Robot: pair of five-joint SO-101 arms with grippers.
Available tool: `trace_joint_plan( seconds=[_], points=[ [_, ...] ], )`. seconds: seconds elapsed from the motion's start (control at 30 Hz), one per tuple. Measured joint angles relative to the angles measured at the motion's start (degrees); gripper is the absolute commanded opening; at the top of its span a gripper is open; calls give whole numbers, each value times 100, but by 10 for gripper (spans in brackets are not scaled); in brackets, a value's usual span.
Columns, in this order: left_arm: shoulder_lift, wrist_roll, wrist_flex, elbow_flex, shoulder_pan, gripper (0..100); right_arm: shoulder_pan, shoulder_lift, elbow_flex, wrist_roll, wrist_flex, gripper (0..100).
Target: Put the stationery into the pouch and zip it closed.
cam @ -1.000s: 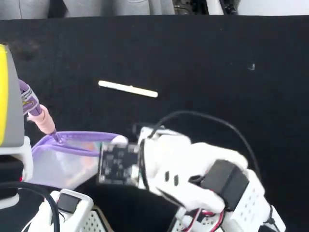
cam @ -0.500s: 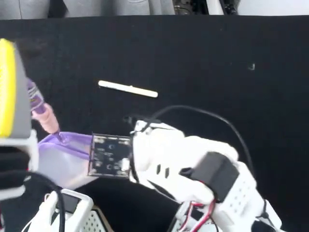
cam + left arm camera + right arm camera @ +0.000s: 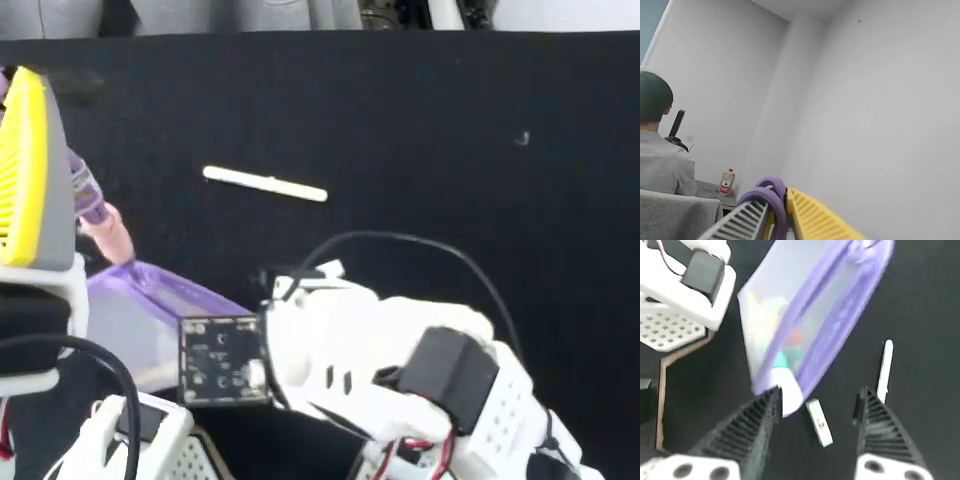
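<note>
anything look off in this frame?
Nothing damaged. Two pieces lie outside the pouch: a white stick on the mat, a small white piece beside the pouch. The purple strap in the left jaws touches its corner.

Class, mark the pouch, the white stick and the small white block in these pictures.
pouch [image 3: 790, 307]: right wrist view, translucent side wall.
white stick [image 3: 265, 184]: high view, middle of its length.
small white block [image 3: 819, 422]: right wrist view, its top face.

A black bench [image 3: 450, 120] spans the scene. In the room behind, a small bottle [image 3: 727, 181] stands on a grey ledge [image 3: 707, 190] beside white walls [image 3: 880, 100].
</note>
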Motion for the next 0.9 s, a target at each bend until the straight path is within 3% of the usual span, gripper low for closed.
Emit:
trace_joint_plan(
  seconds=[0.6, 0.9],
  points=[
    [0, 0, -97, 9, -9, 30, -352, -440, 765, 0, 9, 247],
    [-527, 0, -97, 0, -9, 30, -343, -440, 677, 677, 9, 247]
  ],
)
